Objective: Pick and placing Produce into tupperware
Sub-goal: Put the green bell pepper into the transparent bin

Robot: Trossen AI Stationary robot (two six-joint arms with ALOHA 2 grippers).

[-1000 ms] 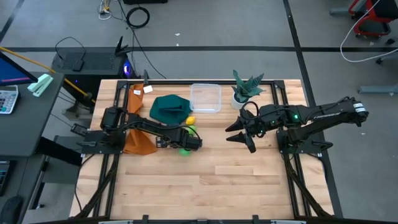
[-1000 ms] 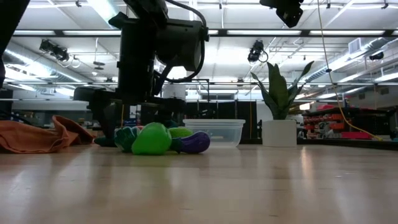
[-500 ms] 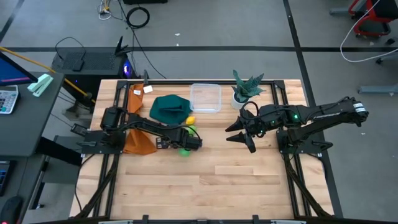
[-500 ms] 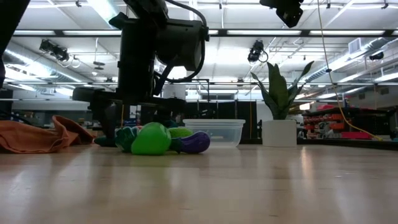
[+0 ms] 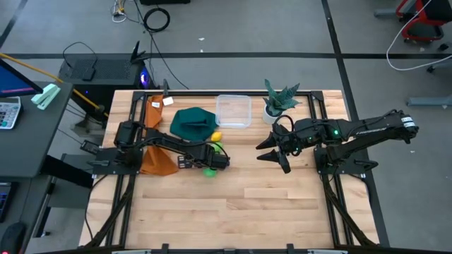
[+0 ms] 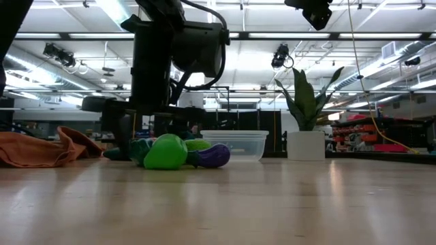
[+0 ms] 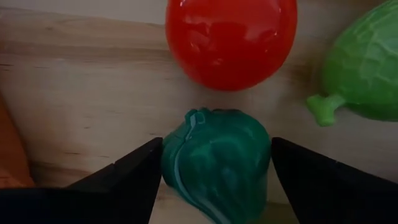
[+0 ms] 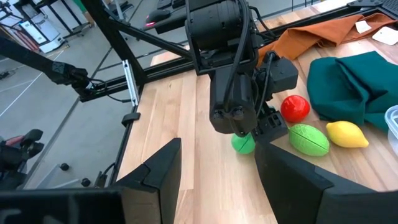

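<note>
The dark green piece of produce (image 7: pixel 217 158) sits on the wooden table (image 5: pixel 268 204) right between my left gripper (image 7: pixel 216 163) fingers, one finger (image 7: pixel 127 174) at each flank with the jaws spread just wider than it and hardly any gap on either side; I cannot tell whether the pads are touching it yet, so I judge I am at the grasp step for this piece, with nothing lifted. Just beyond it lies the red piece (image 7: pixel 231 38), and to the side of that the light green one (image 7: pixel 364 74), both close enough that I could nudge them as I close. From my other wrist I also see the yellow piece (image 8: pixel 347 133) beside the dark green cloth (image 5: pixel 192 123). The tupperware (image 5: pixel 234 110) stands farther back on the table, past the cloth and beside the potted plant (image 5: pixel 277 101), and looks empty as far as I can tell. My right gripper (image 5: pixel 274 159) hangs over the table in front of the plant, its fingers apart and holding nothing. Next I would pinch the dark green piece squarely, lift it straight up clear of its neighbours, and carry it over the cloth to the container.
</note>
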